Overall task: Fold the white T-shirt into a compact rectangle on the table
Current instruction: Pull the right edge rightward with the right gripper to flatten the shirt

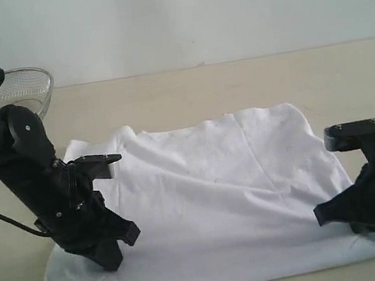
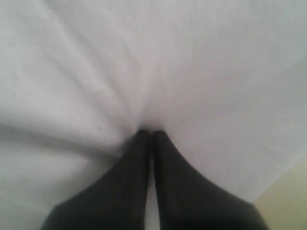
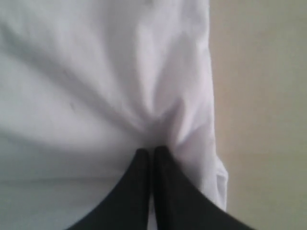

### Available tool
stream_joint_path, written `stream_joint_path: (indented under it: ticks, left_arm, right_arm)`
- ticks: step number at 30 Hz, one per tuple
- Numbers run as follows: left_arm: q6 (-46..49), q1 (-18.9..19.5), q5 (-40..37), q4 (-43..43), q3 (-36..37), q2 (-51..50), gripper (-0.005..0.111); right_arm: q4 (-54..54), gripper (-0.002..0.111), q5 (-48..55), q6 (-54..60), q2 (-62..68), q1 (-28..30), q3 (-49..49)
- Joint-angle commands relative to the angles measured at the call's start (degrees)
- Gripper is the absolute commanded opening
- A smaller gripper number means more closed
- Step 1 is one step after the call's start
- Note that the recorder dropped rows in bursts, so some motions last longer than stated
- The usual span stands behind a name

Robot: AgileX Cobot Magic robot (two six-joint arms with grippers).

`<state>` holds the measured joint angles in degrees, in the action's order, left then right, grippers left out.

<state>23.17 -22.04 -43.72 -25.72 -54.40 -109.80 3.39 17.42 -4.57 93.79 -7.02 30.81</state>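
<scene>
Nearest me, my left claw (image 1: 114, 257) and right claw (image 1: 324, 215) are both pinched shut on the shirt (image 1: 216, 192) near its front corners, with cloth puckering at each tip. The shirt lies flat on the table (image 1: 249, 79) and looks doubled over, with no sleeves showing. I judge more folds are needed to make it compact. Far back sits a wire basket (image 1: 23, 87). No lettering or tag is readable.

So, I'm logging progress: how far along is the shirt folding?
Done: the white T-shirt lies on the table as a rough rectangle, no sleeves showing. In hand: the left pincer and right pincer are each shut on puckered cloth near its near edge. Still to do: probably at least one more fold, since it is wide, not compact.
</scene>
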Motion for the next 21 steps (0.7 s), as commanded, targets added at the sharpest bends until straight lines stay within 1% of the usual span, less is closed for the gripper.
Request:
stream_joint_path:
  ticks: [1,4,8,11,16,18,21]
  left_arm:
    - [0.2,-0.4,-0.3,2.0,1.0,-1.6,0.005]
    - [0.2,-0.4,-0.8,1.6,1.0,-1.6,0.005]
    - [1.1,-0.4,0.6,0.7,1.0,-1.6,0.005]
    - [1.3,-0.4,0.7,0.7,1.0,-1.6,0.005]
    - [1.3,-0.4,0.9,-0.2,1.0,-1.6,0.005]
    - [1.3,-0.4,1.0,-0.3,1.0,-1.6,0.005]
    - [1.8,-0.4,1.7,-0.5,1.0,-1.6,0.005]
  right_arm:
    - [-0.7,0.0,14.9,-0.9,-2.3,0.0,-4.8]
    - [-0.1,0.0,16.1,-0.6,-4.8,0.0,-4.8]
    - [-0.1,0.0,9.1,0.5,-10.8,0.0,-4.8]
    - [-0.8,0.0,8.6,-0.9,-15.4,1.0,-3.8]
    - [-2.4,0.0,12.3,-1.1,-19.3,7.4,-0.9]
    - [-3.7,0.0,15.0,-0.8,-19.5,11.6,1.0]
    - [-3.4,0.0,15.3,0.4,-18.7,17.8,2.3]
